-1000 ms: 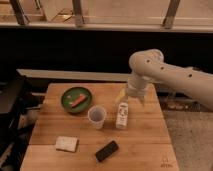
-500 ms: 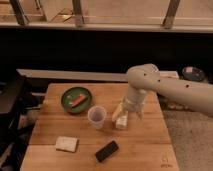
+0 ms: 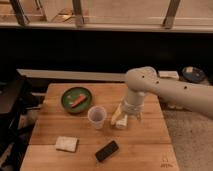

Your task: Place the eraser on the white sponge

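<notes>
Since the earlier frames, the arm (image 3: pixel 170 92) has swung down and inward from the right, bringing the gripper (image 3: pixel 128 116) low over the table's centre; the eraser and sponge have not shifted.

Eraser (image 3: pixel 107 150): a flat black block, lying diagonally on the wooden table (image 3: pixel 145 145) near its front edge, lower centre of the frame. Nothing is touching it.

White sponge (image 3: pixel 66 144): a pale pad lying flat at the lower left of the table, left of the eraser and clearly apart from it. Its top is bare.

Clear plastic cup (image 3: pixel 97 116): upright, above and between the sponge and the eraser, near the table's middle.

White bottle (image 3: pixel 119 121): just right of the cup, partly covered by the gripper.

Gripper: positioned at the bottle, right of centre, well apart from the eraser. It is open and not holding the bottle.

Green bowl (image 3: pixel 66 101): upper left of the table, behind the cup, with an orange item (image 3: pixel 78 100) inside it.

Dark equipment (image 3: pixel 10 105) stands beside the table at the left edge of the frame.
</notes>
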You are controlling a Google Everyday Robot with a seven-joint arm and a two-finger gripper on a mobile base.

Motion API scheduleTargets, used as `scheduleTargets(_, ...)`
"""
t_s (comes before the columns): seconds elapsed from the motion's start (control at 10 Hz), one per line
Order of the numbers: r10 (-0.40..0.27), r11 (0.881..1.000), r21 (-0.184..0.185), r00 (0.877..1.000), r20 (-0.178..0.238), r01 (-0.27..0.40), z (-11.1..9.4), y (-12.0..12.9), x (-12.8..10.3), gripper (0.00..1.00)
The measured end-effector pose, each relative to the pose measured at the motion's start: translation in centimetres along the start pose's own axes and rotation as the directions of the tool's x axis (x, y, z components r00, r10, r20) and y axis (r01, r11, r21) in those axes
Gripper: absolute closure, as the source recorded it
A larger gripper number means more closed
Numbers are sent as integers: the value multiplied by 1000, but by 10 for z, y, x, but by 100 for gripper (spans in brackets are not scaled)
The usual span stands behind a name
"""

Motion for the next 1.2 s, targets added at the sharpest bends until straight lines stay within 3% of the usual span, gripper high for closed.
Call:
scheduleTargets(0.2, 40, 999, 0, 999, -16, -40, 7, 3, 2, 20)
scheduleTargets(0.4, 111, 992, -61, 993, -50, -114, 23, 26, 9, 20)
scheduleTargets(0.6, 162, 981, -94, 983, -84, -169, 39, 40, 16, 20)
scheduleTargets(1.2, 251, 953, -107, 938, -239, -283, 111, 44, 40, 20)
